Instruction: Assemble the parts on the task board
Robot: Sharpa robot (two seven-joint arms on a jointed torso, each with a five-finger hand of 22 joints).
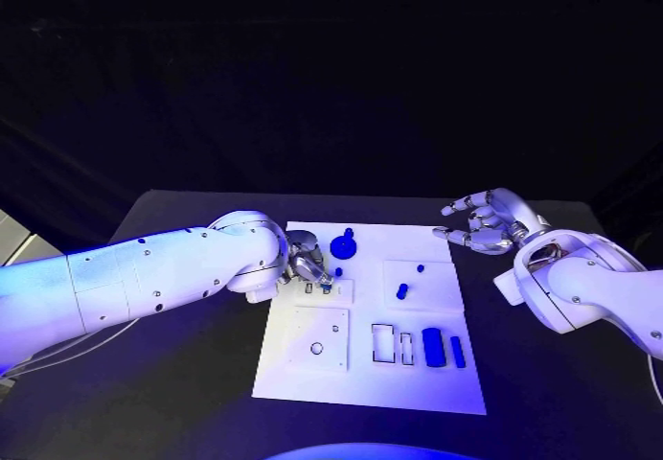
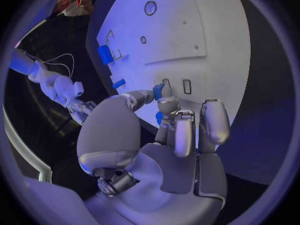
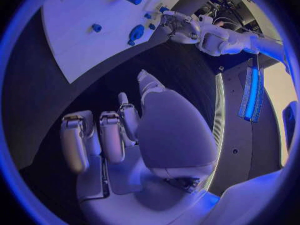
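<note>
While the task board [image 1: 428, 383] lies flat mid-table [image 1: 180, 383], a white plate with its long axis running away from the robot, most parts sit loose on it. Biggest first: a round blue part [image 1: 343, 247] at the far end, two blue bars [image 1: 432, 346] lying flat near the right near edge beside empty rectangular slots [image 1: 383, 342], a short blue peg [image 1: 402, 290] mid-board.

Left hand [image 1: 307, 270] is down over the board's far-left area, fingers curled, thumb and a fingertip pinching a small blue part [image 2: 158, 91] right over small rectangular cut-outs; wrist view confirms the pinch. Cannot tell if the part touches the board.

Right hand [image 1: 481, 226] hovers off the board's far-right corner above bare table, holding nothing, fingers apart and loosely bent.

Near-left board area with the raised square plate [image 1: 321, 340] is unobstructed. Bare table on both long sides of the board.
</note>
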